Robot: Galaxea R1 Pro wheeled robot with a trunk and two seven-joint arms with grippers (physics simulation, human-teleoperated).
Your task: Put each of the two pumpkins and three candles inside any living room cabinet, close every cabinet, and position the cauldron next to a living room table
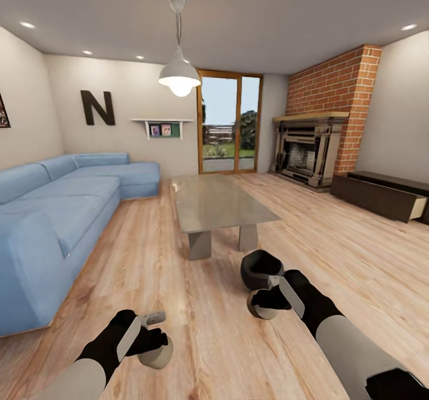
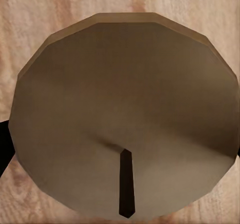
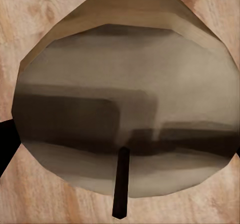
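Low over the plank floor (image 1: 196,352), short of the glass tabletop (image 1: 220,200) and black cauldron (image 1: 261,269): two candles, left (image 1: 157,354) and right (image 1: 262,305); stubby, rigid, seemingly light, best grasped across flanks; each apparently held between that arm's fingers.

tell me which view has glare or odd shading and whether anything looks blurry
Head view: the lit pendant lamp glows brightly, the glass table shows a soft sheen, and straight lines bow toward the edges. Right wrist view: dark shadow bands cross the candle top. Left wrist view: the other candle is unevenly shaded and slightly soft.
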